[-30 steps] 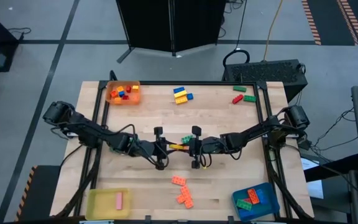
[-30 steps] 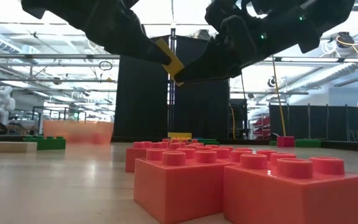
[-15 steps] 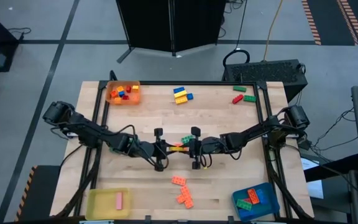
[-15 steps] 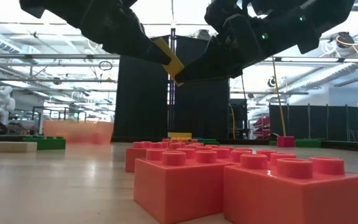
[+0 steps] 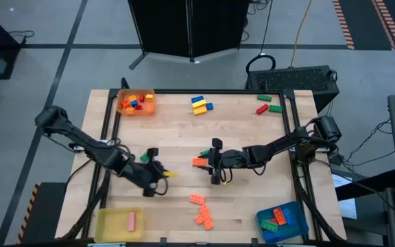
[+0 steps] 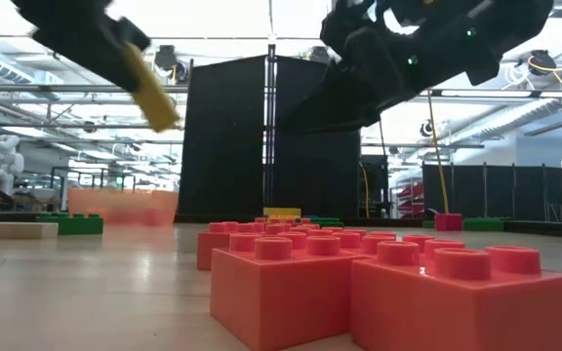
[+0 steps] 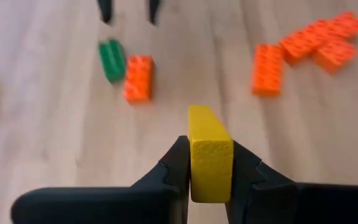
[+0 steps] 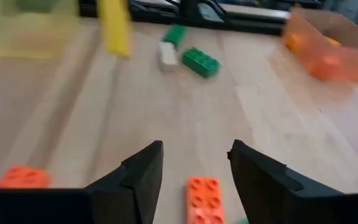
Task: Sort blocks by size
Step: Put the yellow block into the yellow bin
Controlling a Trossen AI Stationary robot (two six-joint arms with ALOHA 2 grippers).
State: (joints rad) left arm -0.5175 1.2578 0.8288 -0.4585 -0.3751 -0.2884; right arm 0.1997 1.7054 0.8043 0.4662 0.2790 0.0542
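Note:
A yellow block (image 7: 210, 152) hangs above the table, with my left gripper (image 5: 161, 174) shut on it at the near left. My right gripper (image 5: 209, 163) stands open at the table's middle, its fingers empty and well above an orange block (image 8: 205, 199) that lies flat on the wood. A green block (image 5: 205, 154) lies just beyond that orange one. Several orange blocks (image 5: 200, 211) lie toward the near edge. More blocks lie at the far edge (image 5: 199, 104) and far right (image 5: 269, 104). My left gripper pinches the yellow block's two long side faces (image 7: 211, 177) between its two fingers, at the block's near end. The fingers slant down and lie along the block, which sticks out past them. In the low view the block (image 6: 150, 90) hangs tilted, clear of the table.
An orange tray (image 5: 136, 103) with small blocks stands at the far left. At the near left is a yellow tray (image 5: 112, 225) holding a pink block. A blue tray (image 5: 297, 221) with blocks stands at the near right. Bare wood lies between my left gripper and the yellow tray.
My left gripper has drawn away from my right gripper, toward the table's left and near edge, tipping further down and carrying the yellow block with it. My right gripper has stayed put and opened; the orange block still lies on the table, well below its fingers.

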